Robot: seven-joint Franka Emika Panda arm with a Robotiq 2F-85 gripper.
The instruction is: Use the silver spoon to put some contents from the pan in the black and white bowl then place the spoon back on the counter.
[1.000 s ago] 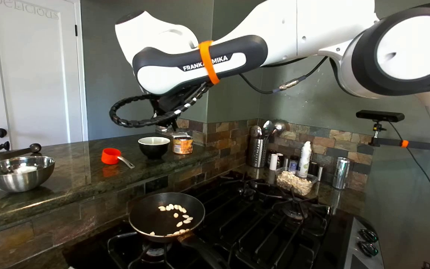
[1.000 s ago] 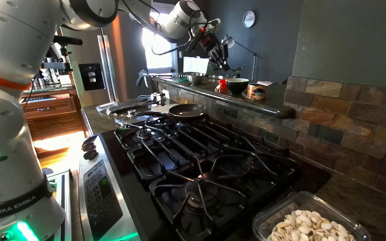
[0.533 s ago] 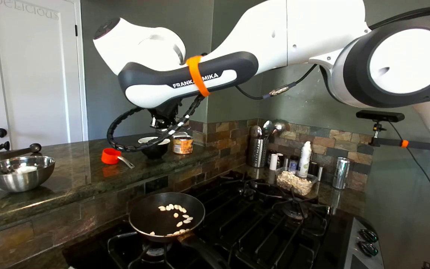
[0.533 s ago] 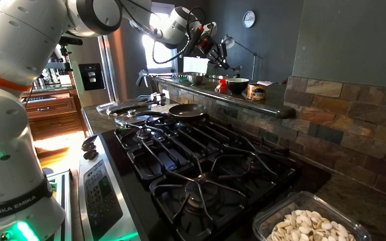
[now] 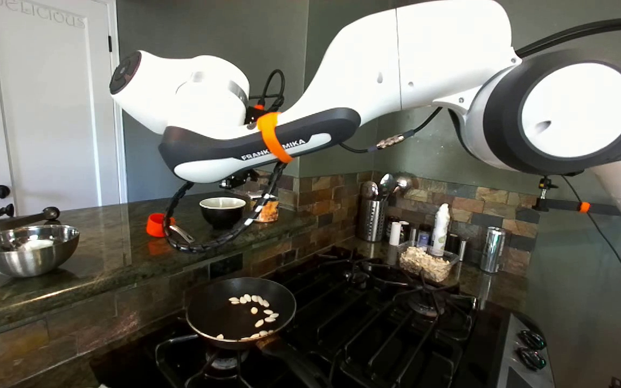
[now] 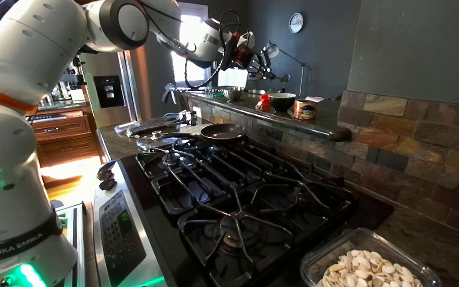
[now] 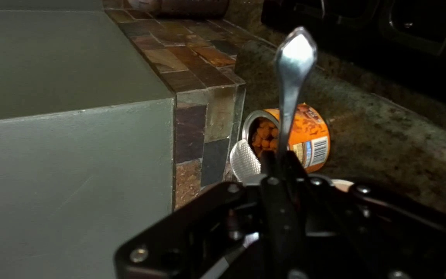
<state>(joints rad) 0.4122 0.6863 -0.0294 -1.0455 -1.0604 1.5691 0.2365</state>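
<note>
One long raised bench (image 5: 108,237) of dark polished stone runs alongside the black stove (image 5: 375,318). On that stove sits the black pan (image 5: 224,310). The black and white bowl (image 5: 223,215) stands upright on the bench, between the orange can (image 6: 305,109) and the red cup (image 5: 155,225). Above the bench, the jaws are closed on the silver spoon (image 7: 295,58), one end sticking out. Scattered pale seeds (image 5: 254,310) lie inside the pan.
</note>
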